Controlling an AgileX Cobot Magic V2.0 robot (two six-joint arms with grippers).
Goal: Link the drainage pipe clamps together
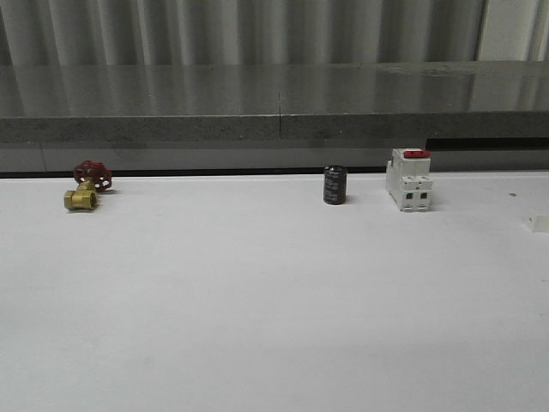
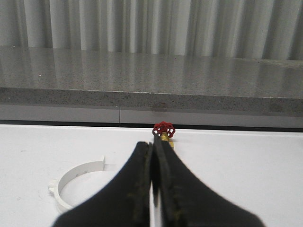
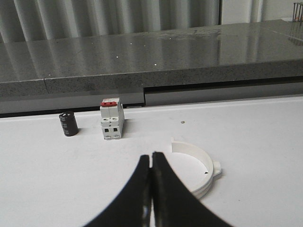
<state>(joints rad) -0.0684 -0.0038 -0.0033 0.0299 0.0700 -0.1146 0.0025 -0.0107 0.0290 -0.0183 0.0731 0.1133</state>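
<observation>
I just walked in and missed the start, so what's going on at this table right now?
Nothing is being handled yet. Both grippers are shut and empty: the left gripper sits near one white half-ring clamp, and the right gripper near the other half-ring clamp. The two clamp halves lie apart on the white table, not joined. At the back stand a brass valve with a red handle, a small black cylinder and a white breaker.
</observation>
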